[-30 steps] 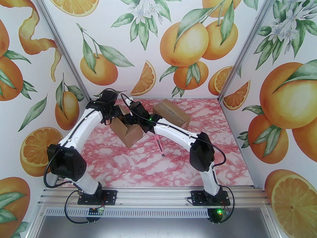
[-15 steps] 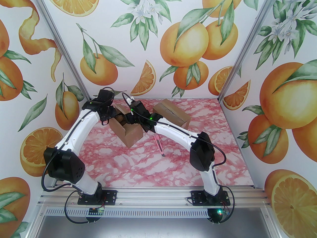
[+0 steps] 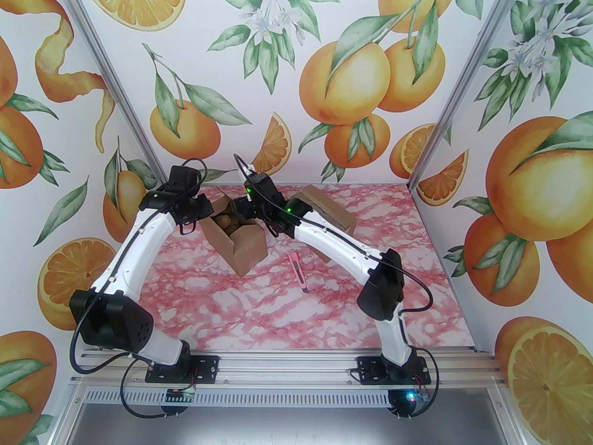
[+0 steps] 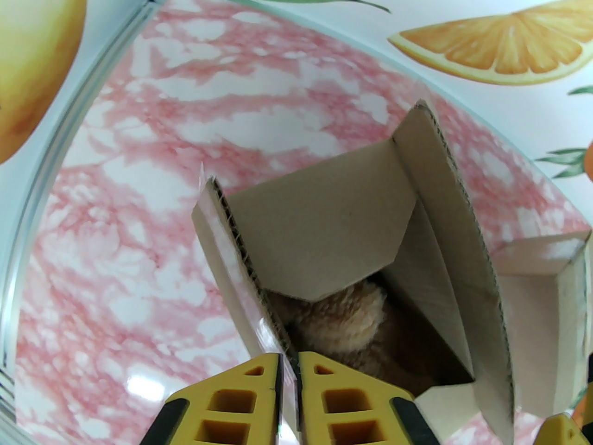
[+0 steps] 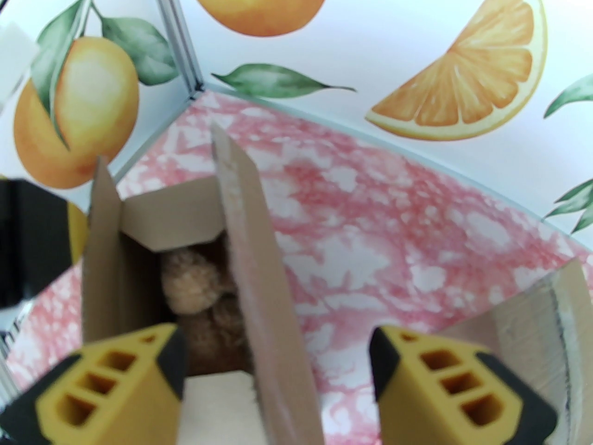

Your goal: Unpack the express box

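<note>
Bright, even light; faint shadows just beside the open box (image 3: 241, 253). Left wrist view: glare on the counter (image 4: 134, 378) left of the box, far edge bowed. Right wrist view: box flaps blurred.

The right gripper (image 5: 275, 341) has its two yellow fingers (image 5: 116, 387) spread wide, and one tall flap (image 5: 250, 230) of an open cardboard box (image 5: 104, 248) stands upright between them, closer to the left-hand finger, with neither finger clearly touching it. Inside the box lies something tan and fluffy (image 5: 190, 281), partly hidden by the flap. The box sits near the back corner of a pink marbled table (image 5: 370, 230), under a wall (image 5: 370, 30) printed with oranges, and the corner of a second cardboard box (image 5: 533, 313) shows at the lower right.
</note>
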